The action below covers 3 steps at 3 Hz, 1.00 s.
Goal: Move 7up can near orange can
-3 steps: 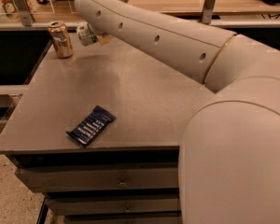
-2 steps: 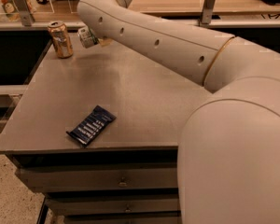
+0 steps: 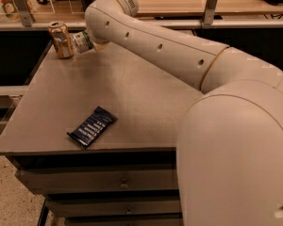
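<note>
The orange can (image 3: 61, 40) stands upright at the far left corner of the grey table (image 3: 132, 93). The 7up can (image 3: 81, 42) is tipped on its side in the air just right of the orange can, almost touching it. My gripper (image 3: 91, 40) is at the end of the white arm, mostly hidden behind the wrist. It is shut on the 7up can and holds it a little above the tabletop.
A dark blue snack packet (image 3: 91, 126) lies near the table's front left edge. My white arm (image 3: 170, 55) stretches across the right and back of the table. Drawers sit below the tabletop. A counter with rails runs behind.
The arm's end has moved down and slightly left with the 7up can, bringing it closer to the orange can. The packet and orange can have not moved.
</note>
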{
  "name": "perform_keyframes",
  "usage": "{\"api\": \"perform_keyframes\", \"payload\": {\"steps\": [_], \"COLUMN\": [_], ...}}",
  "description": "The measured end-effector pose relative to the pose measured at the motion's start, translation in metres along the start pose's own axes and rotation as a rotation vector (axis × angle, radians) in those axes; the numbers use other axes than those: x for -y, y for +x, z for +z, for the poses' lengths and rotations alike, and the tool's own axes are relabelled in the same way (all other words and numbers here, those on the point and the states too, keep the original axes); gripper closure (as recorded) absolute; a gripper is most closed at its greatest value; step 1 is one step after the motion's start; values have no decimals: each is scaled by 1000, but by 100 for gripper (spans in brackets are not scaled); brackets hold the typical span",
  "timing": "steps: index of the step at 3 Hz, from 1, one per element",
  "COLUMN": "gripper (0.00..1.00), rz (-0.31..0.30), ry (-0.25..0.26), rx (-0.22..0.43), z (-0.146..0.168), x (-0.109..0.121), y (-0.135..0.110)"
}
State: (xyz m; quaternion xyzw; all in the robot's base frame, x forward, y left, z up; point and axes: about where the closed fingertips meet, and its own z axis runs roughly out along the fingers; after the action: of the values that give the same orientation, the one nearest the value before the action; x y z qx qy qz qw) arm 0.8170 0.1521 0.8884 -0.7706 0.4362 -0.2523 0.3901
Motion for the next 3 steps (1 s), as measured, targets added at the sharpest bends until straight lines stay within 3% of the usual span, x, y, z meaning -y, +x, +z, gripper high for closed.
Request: {"api": "perform_keyframes", "payload": {"steps": [1,3], "gripper": [82,36], "rz": [-16,-70], "ry": [25,32], "rx": [65,84], "z": [9,7], "x": [2,1], "y": [-12,-18]}}
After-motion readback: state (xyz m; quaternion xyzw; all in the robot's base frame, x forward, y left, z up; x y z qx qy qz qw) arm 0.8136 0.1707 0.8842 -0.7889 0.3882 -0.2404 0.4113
